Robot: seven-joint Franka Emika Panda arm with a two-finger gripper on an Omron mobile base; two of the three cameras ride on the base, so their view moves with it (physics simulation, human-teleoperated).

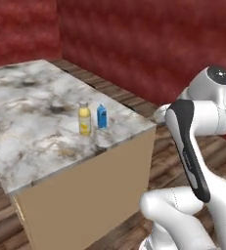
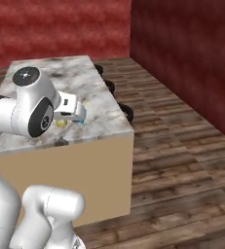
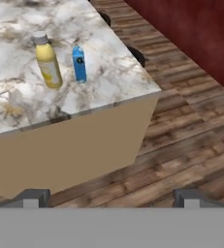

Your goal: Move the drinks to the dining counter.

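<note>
Veined marble bench (image 3: 113, 63) on plain tan base, beyond the wide-spread, empty pincer (image 3: 108, 197), rounded yellow bottle (image 3: 47, 60) beside slim blue carton (image 3: 79, 63), plank floor (image 3: 191, 131) right.

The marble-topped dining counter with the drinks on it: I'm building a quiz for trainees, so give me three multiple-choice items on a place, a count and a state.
1. Where does the slim blue carton stand on the white-grey marble counter?
A. beside the yellow bottle with white cap
B. alone at the far end
C. on the floor

2. How many drinks stand on the counter?
A. one
B. two
C. four

3. How is the yellow bottle?
A. tipped over
B. uncapped
C. upright

Answers: 1 A, the two stand close near the corner; 2 B, only bottle and carton are there; 3 C, cap on top.
</note>
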